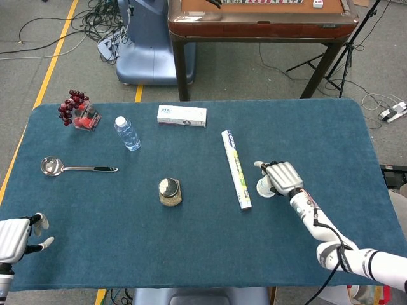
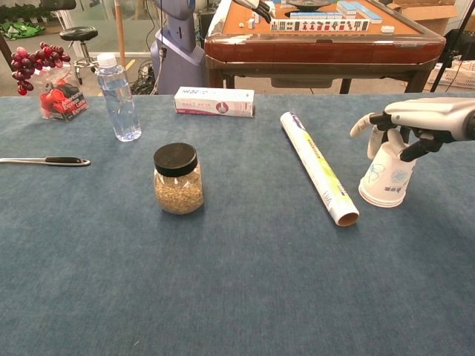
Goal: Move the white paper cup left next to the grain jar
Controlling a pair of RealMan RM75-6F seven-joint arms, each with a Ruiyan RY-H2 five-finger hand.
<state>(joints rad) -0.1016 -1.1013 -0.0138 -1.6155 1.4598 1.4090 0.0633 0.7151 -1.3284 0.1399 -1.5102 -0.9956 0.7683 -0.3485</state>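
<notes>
Left robot hand [image 1: 14, 236] sits at the near-left corner of the blue worktop [image 1: 191, 248], fingers apart, holding nothing. Far-left edge: grape bunch [image 1: 74, 105] on a small red-label box. Metal ladle [image 1: 70, 168] lies flat near the left edge, handle pointing right. Water bottle [image 2: 118, 97] upright just right of the grapes. Grain jar [image 2: 177, 179] with black lid stands mid-worktop, bare cloth all round it and a wide open strip in front. White carton [image 2: 214, 101] lies toward the far edge. Rolled paper tube [image 2: 318, 167] lies lengthwise between jar and cup, blocking the straight path left. White paper cup [image 2: 388, 178] stands upside down, right of the tube, well apart from the jar. Right robot hand [image 2: 413, 119] is over the cup's top, fingers draped down its sides; cannot tell if the grip has closed.
</notes>
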